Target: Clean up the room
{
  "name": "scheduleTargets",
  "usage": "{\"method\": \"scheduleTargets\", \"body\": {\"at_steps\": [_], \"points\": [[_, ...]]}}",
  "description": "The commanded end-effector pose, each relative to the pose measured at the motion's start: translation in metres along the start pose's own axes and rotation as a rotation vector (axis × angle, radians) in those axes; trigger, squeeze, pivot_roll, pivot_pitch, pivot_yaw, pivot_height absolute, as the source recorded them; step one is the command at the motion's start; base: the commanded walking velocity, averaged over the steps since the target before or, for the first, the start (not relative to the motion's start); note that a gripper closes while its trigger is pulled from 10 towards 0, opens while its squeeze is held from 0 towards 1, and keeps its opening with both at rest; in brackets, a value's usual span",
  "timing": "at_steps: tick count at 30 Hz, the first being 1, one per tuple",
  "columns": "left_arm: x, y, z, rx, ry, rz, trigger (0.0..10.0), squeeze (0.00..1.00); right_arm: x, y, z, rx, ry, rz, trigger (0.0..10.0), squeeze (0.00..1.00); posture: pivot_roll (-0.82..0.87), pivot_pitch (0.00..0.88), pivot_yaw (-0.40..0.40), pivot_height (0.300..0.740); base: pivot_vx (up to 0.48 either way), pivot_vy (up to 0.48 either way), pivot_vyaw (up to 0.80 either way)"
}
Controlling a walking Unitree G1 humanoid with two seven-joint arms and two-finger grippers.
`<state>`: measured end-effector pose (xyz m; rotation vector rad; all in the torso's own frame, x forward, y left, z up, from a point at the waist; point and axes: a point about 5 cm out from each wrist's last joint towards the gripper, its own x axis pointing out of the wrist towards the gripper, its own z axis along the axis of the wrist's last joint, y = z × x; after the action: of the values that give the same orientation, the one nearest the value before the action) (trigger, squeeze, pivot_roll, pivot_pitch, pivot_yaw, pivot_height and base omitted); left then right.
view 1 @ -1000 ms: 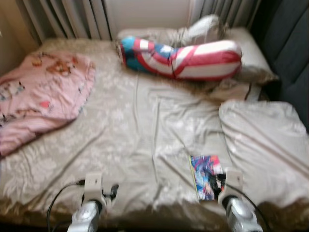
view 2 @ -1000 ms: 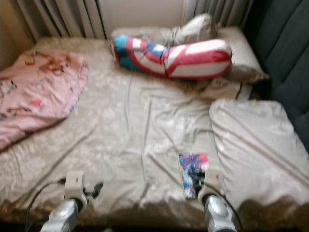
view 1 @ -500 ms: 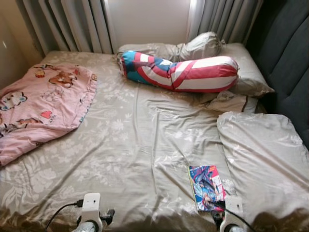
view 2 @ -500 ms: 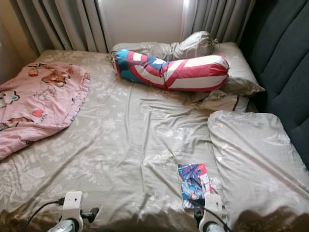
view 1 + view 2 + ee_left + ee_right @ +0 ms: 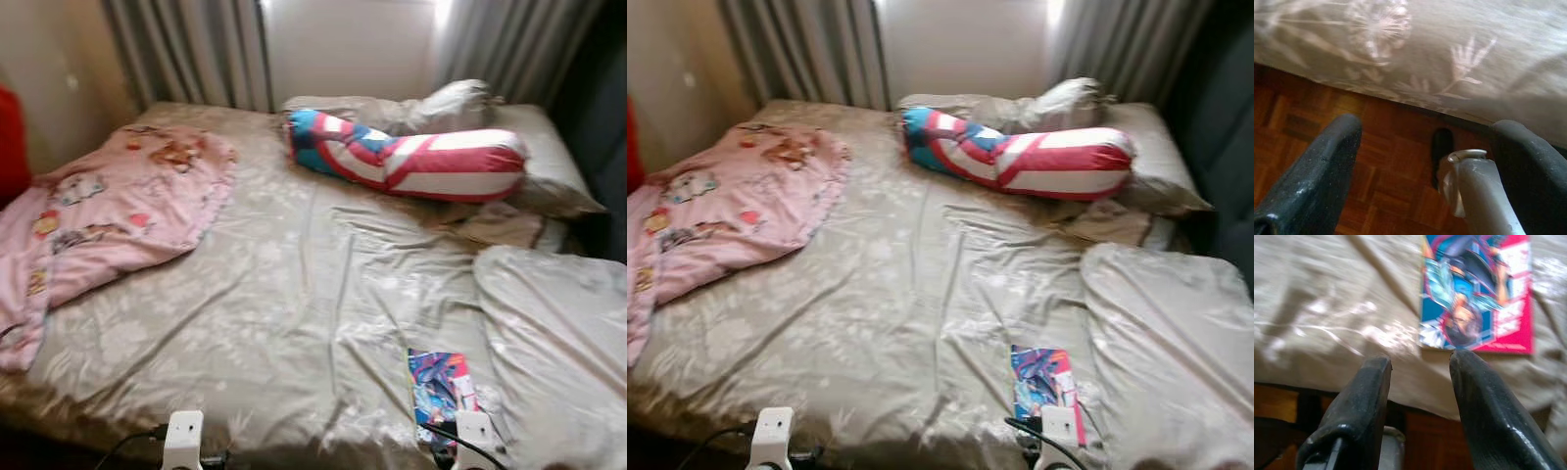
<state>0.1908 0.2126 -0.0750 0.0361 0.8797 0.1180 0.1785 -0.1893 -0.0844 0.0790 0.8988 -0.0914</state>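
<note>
Both arms are held low, the left gripper (image 5: 1425,161) and right gripper (image 5: 1420,367) each with fingers apart, holding nothing.

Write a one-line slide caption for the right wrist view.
Open right gripper poised at the bed's edge, its black fingers aimed toward a colourful comic book lying on the beige sheet.

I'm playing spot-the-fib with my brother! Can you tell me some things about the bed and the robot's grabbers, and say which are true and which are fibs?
1. The comic book lies flat on the bed sheet. True.
2. The right gripper is squeezing the comic book. False: its fingers are open and apart from it, short of its near edge.
3. A pink blanket lies on the bed's left side. True.
4. The striped bolster lies on the floor. False: it lies on the bed, by the pillows.
5. The left gripper holds a sock. False: it is open and empty above the wooden floor.
</note>
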Motion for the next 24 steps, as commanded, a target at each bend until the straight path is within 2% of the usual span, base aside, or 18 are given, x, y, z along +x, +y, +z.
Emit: {"method": "scheduleTargets", "body": {"at_steps": [1, 2, 3, 4, 12, 14, 15, 16, 17, 19, 24], "points": [[-0.001, -0.002, -0.006, 0.018, 0.021, -0.005, 10.0, 0.00, -0.002, -0.006, -0.008, 0.018, 0.025, -0.021, 10.0, 0.00, -0.01, 0.000, -0.034, 0.738, 0.000, 0.000, 0.00], [-0.001, -0.002, -0.006, 0.019, 0.023, -0.005, 10.0, 0.00, -0.002, -0.006, -0.008, 0.017, 0.026, -0.022, 10.0, 0.09, -0.01, 0.000, -0.034, 0.738, 0.000, 0.000, 0.00], [-0.001, -0.002, -0.007, 0.020, 0.025, -0.004, 10.0, 0.00, -0.002, -0.007, -0.009, 0.015, 0.027, -0.022, 10.0, 0.09, -0.01, 0.000, -0.034, 0.738, 0.000, 0.000, 0.00], [-0.001, -0.001, -0.007, 0.020, 0.026, -0.004, 10.0, 0.00, -0.003, -0.006, -0.009, 0.021, 0.027, -0.022, 10.0, 1.00, -0.01, 0.005, -0.032, 0.738, 0.000, 0.000, 0.00], [-0.001, -0.002, -0.009, 0.025, 0.031, -0.008, 10.0, 0.00, -0.004, -0.001, -0.016, 0.019, 0.041, -0.014, 10.0, 1.00, -0.01, 0.015, -0.030, 0.738, 0.000, 0.000, 0.00], [-0.001, -0.002, -0.008, 0.027, 0.029, -0.008, 10.0, 0.00, -0.003, 0.012, -0.019, 0.011, 0.050, 0.000, 10.0, 1.00, -0.01, 0.019, -0.029, 0.738, 0.000, 0.000, 0.00], [-0.001, -0.002, -0.008, 0.027, 0.029, -0.008, 10.0, 0.00, -0.003, 0.012, -0.019, 0.011, 0.050, 0.000, 10.0, 1.00, -0.01, 0.019, -0.029, 0.738, 0.000, 0.000, 0.00], [-0.001, -0.002, -0.008, 0.027, 0.028, -0.009, 10.0, 0.00, -0.003, 0.016, -0.020, 0.006, 0.053, 0.006, 10.0, 0.05, -0.01, 0.020, -0.030, 0.738, 0.000, 0.000, 0.00], [-0.001, -0.002, -0.008, 0.027, 0.028, -0.010, 10.0, 0.00, -0.003, 0.021, -0.021, 0.003, 0.057, 0.012, 10.0, 0.00, -0.01, 0.022, -0.030, 0.738, 0.000, 0.000, 0.00], [-0.001, -0.003, -0.008, 0.029, 0.027, -0.013, 10.0, 0.00, -0.004, 0.032, -0.025, -0.006, 0.067, 0.026, 10.0, 0.00, -0.01, 0.023, -0.029, 0.738, 0.000, 0.000, 0.00], [-0.001, -0.003, -0.008, 0.027, 0.027, -0.016, 10.0, 0.00, -0.005, 0.043, -0.029, -0.027, 0.075, 0.043, 10.0, 0.00, -0.01, 0.025, -0.030, 0.738, 0.000, 0.000, 0.00]]}}
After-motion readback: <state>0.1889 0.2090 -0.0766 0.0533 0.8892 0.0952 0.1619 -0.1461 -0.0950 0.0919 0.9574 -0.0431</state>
